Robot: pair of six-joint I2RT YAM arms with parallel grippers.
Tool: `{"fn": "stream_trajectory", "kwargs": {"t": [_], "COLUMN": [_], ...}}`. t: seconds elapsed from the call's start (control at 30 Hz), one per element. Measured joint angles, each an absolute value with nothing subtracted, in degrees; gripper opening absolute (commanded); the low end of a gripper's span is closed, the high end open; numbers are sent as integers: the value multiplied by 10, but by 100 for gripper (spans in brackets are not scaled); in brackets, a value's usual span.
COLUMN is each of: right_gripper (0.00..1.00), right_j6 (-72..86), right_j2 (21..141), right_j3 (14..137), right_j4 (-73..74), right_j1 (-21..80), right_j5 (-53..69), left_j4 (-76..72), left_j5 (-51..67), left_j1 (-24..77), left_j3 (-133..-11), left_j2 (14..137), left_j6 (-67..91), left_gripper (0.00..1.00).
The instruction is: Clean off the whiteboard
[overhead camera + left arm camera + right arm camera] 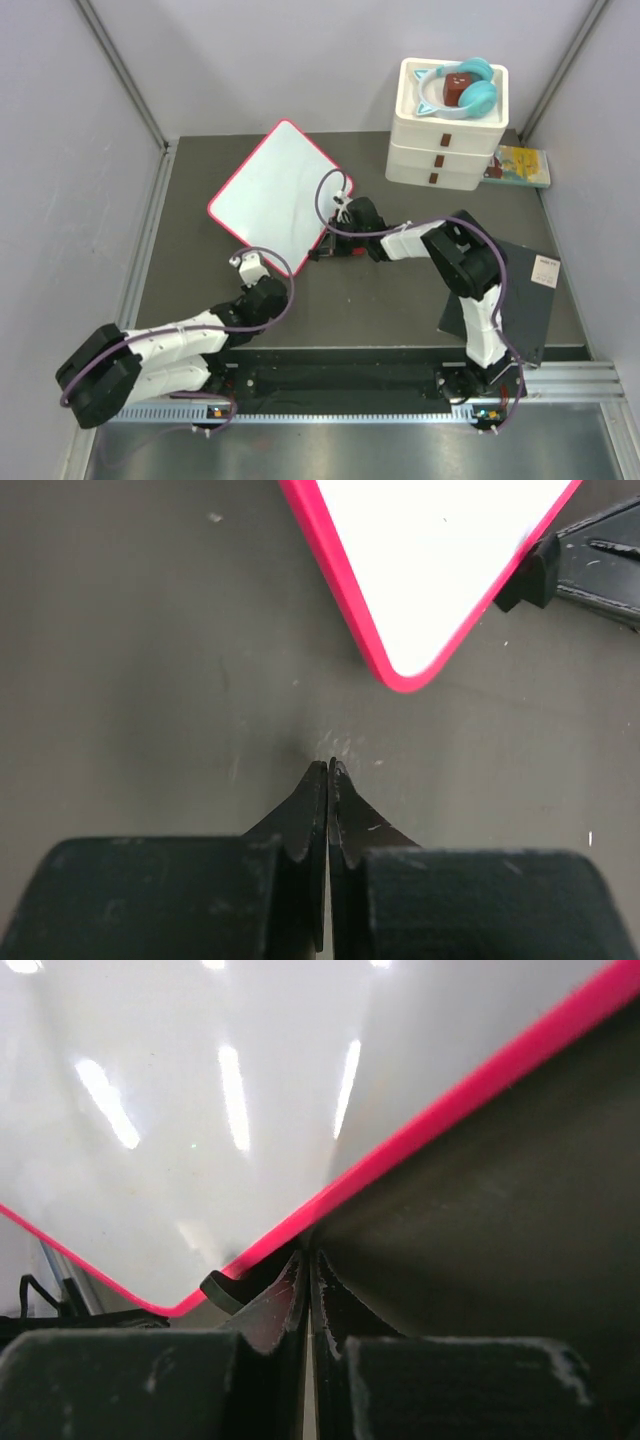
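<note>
The whiteboard [278, 190], white with a pink-red rim, lies turned like a diamond on the dark table, and its surface looks blank. My left gripper [252, 268] is shut and empty on the table just short of the board's near corner [405, 675]. My right gripper [320, 251] is shut with its tips low against the board's near right rim [400, 1155]. It also shows in the left wrist view [530, 580]. A small dark tab [222, 1290] lies beside its left finger under the rim. No eraser or cloth shows.
A white drawer stack [445, 140] stands at the back right with teal cat-ear headphones [465, 90] on top. A yellow-green booklet [522, 165] lies beside it. A dark grey flat sheet [525, 290] lies under the right arm. Grey walls enclose the table.
</note>
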State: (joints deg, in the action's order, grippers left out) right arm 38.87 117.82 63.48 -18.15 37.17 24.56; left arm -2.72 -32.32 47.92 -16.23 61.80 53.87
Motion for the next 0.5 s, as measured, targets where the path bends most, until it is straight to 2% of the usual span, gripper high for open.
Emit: {"fn": "stream_trajectory", "kwargs": {"t": [0.33,0.5], "right_gripper": [0,0], "right_j6": [398,398], "right_j2": [1205,1187], "right_j3": [672,652], "right_j4": [-176,-173], "right_j1": [409,411], "right_j5": [247,230], "left_j4": [95,126], "left_j5": [-346,-353], "left_j1": [490,491], "left_j3": [-144,-145], "left_j2": [435,425], "left_j6": [584,583], "left_gripper": [3,3]}}
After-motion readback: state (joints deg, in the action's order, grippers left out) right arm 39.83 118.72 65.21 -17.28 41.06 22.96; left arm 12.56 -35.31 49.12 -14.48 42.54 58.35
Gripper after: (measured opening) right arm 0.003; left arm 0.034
